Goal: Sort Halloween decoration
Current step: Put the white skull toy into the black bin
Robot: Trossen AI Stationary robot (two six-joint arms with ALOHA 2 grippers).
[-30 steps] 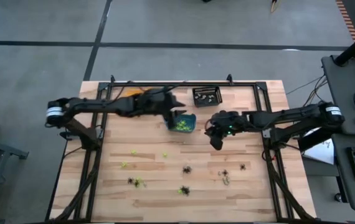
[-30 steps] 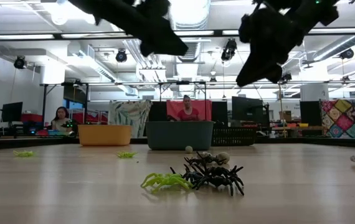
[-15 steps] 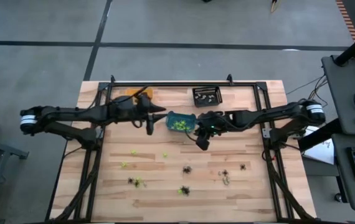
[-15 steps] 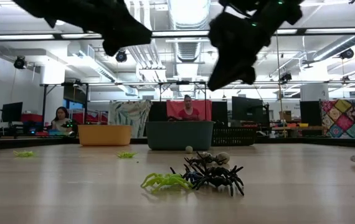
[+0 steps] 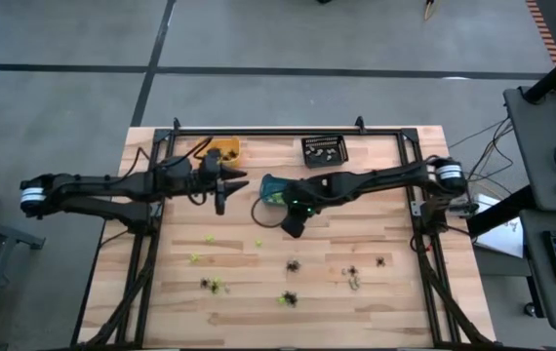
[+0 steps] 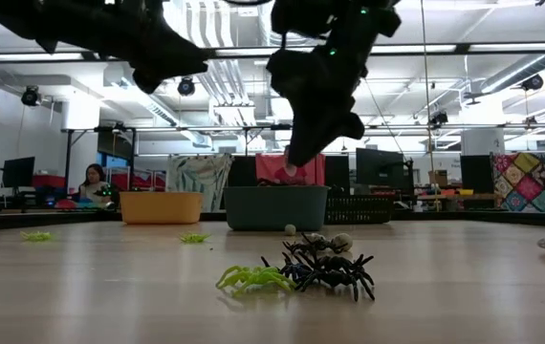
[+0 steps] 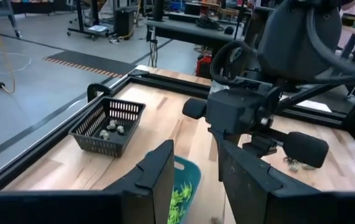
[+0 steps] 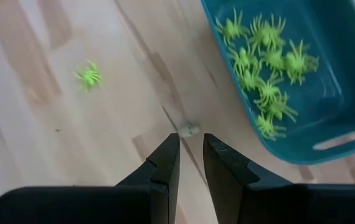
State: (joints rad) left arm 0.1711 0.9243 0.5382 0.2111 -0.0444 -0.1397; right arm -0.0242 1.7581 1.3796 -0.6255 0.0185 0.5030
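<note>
Behind the wooden tabletop a bright workshop is showing, with a person sitting at a monitor far off on one side.

Sorting is looking partly done, by my reading. Lime green spiders are lying in the teal bin, pale pieces are sitting in the black basket, and the orange bin is standing beside them at the back edge. Loose trinkets are lying over the front half: green spiders, black spiders, a clump of green and black ones close to the low camera, and one small pale piece just beside the teal bin.

The right claw is hanging directly over that pale piece, fingers a narrow gap apart and holding nothing. The left claw is hovering near the orange bin, fingers spread and empty.

Since a second ago, the right arm has been swinging from the right of the teal bin across to its right front corner, while the left arm has been drawing back from over that bin. The trinkets on the wood are lying unchanged.
</note>
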